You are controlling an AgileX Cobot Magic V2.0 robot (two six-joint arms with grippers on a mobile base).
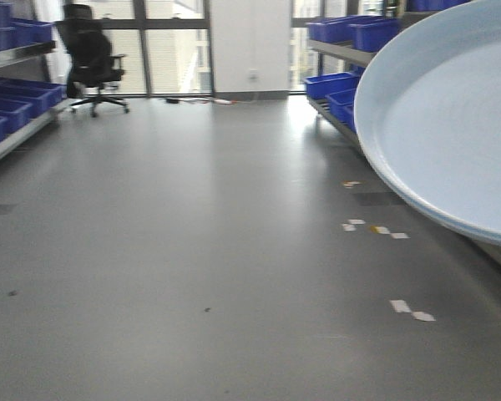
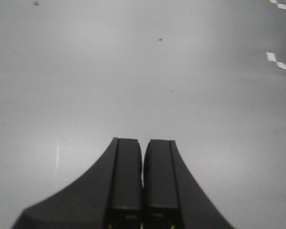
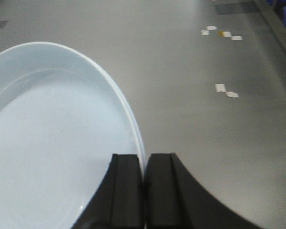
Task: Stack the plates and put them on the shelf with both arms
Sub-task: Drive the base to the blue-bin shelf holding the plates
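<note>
The grey floor [image 1: 192,251] is filling every view; the shelf [image 1: 341,52] is running along its right edge, carrying blue crates [image 1: 369,33]; the plates [image 1: 451,117] are hanging above the floor's right side, rim looking doubled; the right gripper [image 3: 144,162] is clamping that rim; the left gripper [image 2: 143,160] is hovering over the floor, jaws pressed together on nothing.

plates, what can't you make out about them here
- plates: front view, the frame's right edge cuts them off; one or two stacked, cannot tell.
- Their rim in the right gripper: right wrist view, the fingers cover it.
- racking: front view, the plates hide its near end.
</note>
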